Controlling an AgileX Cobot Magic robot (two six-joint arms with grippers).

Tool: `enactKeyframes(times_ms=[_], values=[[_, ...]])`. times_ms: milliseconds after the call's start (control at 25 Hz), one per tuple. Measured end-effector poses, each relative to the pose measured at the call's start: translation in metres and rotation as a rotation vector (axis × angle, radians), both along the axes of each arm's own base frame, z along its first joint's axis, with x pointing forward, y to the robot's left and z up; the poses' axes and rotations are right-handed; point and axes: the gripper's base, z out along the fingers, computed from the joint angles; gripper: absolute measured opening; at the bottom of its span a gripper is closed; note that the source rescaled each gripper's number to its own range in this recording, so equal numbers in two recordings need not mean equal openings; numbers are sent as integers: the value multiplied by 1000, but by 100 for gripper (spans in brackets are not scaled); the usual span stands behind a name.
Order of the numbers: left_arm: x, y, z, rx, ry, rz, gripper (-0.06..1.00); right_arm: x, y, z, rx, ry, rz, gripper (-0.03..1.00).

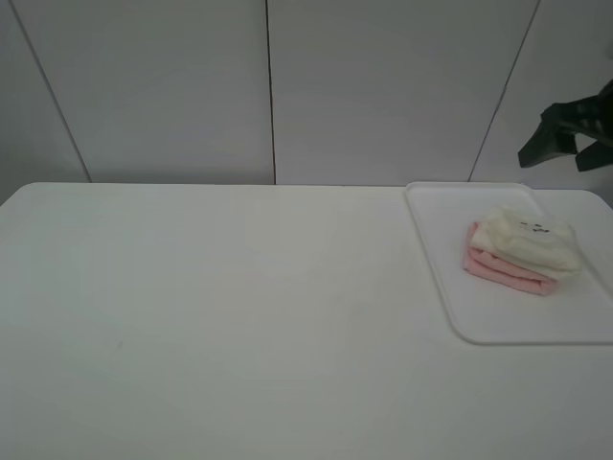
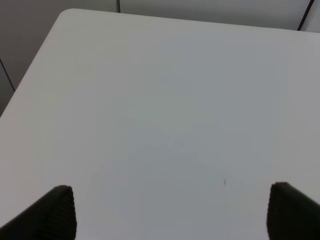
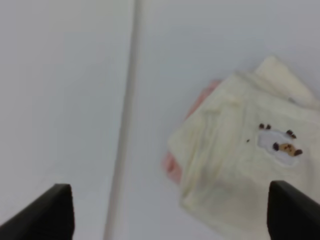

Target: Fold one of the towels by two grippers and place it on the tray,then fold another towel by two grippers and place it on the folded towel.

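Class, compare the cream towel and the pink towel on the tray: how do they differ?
The cream towel lies on top; the pink towel lies beneath it, only its edges showing. The cream towel is pale yellow-white with a small animal patch; the pink towel shows no patch. Both are folded and stacked on the tray.

The cream towel point(image 1: 532, 238) and the pink towel point(image 1: 503, 268) are looking like soft, fluffy cloth. The tray point(image 1: 450, 278) is appearing as smooth white plastic with a slight shine. The tabletop point(image 1: 239, 326) is showing a smooth, matt white surface.
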Motion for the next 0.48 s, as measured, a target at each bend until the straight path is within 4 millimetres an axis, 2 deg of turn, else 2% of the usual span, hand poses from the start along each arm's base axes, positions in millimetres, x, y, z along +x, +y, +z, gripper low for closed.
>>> enactKeyframes(times_ms=[280, 480], values=[[0, 0, 0, 0, 0, 0, 93, -69, 29, 54, -36, -25, 193, 80], [0, 0, 0, 0, 0, 0, 93, -127, 34, 88, -50, -108, 245, 80]])
